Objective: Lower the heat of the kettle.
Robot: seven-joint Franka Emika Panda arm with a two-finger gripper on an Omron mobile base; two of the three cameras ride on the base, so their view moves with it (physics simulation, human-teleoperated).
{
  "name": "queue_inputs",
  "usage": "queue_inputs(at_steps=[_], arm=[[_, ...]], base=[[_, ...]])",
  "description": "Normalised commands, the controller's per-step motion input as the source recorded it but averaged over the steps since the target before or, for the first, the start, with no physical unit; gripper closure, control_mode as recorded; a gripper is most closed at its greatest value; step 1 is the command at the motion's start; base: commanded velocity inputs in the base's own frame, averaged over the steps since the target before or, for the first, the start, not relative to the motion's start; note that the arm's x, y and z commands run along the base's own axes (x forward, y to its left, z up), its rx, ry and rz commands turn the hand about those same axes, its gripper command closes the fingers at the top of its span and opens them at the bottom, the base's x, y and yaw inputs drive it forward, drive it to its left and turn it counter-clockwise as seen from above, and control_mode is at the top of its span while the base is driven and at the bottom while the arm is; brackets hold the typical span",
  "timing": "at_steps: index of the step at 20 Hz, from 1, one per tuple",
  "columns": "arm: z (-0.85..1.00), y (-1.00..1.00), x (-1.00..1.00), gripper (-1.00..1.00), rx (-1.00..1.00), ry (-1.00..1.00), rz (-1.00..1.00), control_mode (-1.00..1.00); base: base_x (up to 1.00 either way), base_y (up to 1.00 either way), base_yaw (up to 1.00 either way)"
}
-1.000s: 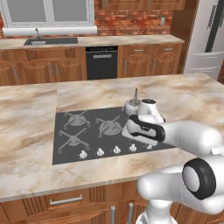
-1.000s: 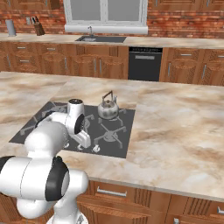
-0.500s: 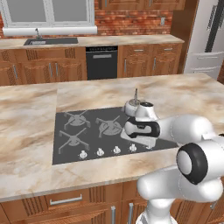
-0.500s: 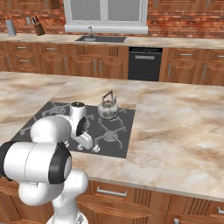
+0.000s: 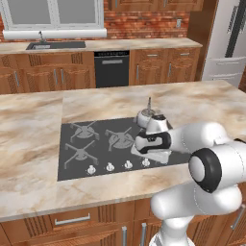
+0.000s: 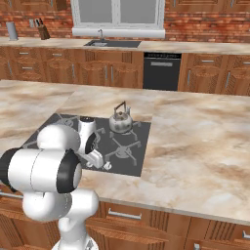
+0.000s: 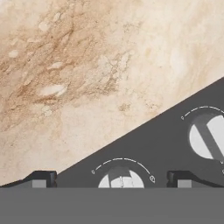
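The gripper [image 7: 111,179] hangs open, its tips either side of a white stove knob [image 7: 121,179], evidently lined up to turn it. A second knob [image 7: 209,135] sits just beside. The kettle [image 6: 120,120] stands on the cooktop's [image 5: 91,166] far right burner, set in the marble worktop [image 7: 78,65].

Silvery kettle [image 6: 120,121] — dark cooktop [image 5: 96,146] — beige-veined marble counter [image 5: 29,129].

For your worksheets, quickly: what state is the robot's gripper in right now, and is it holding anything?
Gripper: open, holding nothing; jaws spread either side of a white stove knob, not touching it.
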Motion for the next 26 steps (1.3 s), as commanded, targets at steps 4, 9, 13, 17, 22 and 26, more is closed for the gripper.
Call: queue_inputs(at_steps=[4,9,13,17,22,26], arm=[[-0.13,0.0,0.05,-1.0,0.0,0.0,0.0,-1.0],[-0.16,0.0,0.07,-1.0,0.0,0.0,0.01,-1.0],[-0.11,0.0,0.18,-1.0,0.0,0.0,0.01,-1.0],[-0.05,0.0,0.26,-1.0,0.0,0.0,0.02,-1.0],[-0.12,0.0,0.14,1.0,0.0,0.0,0.02,-1.0],[-0.29,0.05,0.0,1.0,0.0,0.0,0.02,-1.0]], base=[[0.0,0.0,0.0],[0.0,0.0,0.0],[0.0,0.0,0.0],[0.0,0.0,0.0],[0.0,0.0,0.0],[0.0,0.0,0.0]])
